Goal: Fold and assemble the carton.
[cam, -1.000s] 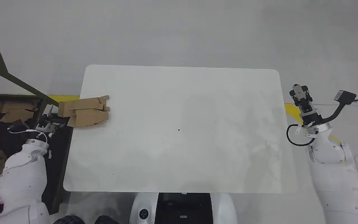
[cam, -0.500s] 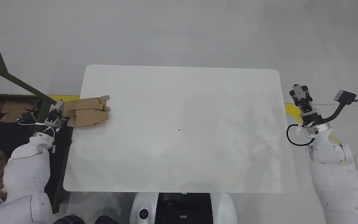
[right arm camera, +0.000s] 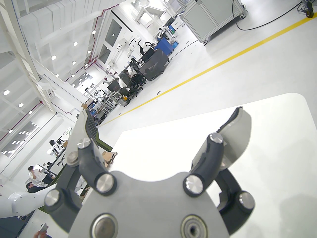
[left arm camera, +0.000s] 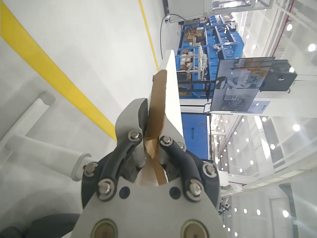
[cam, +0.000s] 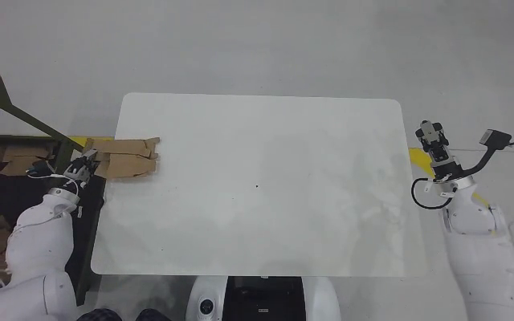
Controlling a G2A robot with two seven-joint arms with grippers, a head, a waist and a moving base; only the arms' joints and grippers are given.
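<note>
Carton [cam: 126,158], a flattened brown cardboard blank, is lying at the table's [cam: 257,241] left edge, toward the far corner, most of it resting on the white top and one end jutting out past the edge. Left gripper [cam: 83,167] is sitting just off that edge and pinching the jutting end; in the left wrist view the cardboard [left arm camera: 158,92] is running edge-on between the two pads, with the left gripper [left arm camera: 154,122] pressing in on it from both sides. No flaps are standing up as far as the top view is showing. Right gripper [cam: 431,132] is hanging beyond the table's right edge, well apart from the carton, touching nothing; in its own view the right gripper [right arm camera: 161,113] is holding its fingers spread wide over the table's [right arm camera: 272,149] rounded corner. Beside the table's left side, a dark bin [cam: 20,156] is holding more brown cardboard pieces.
</note>
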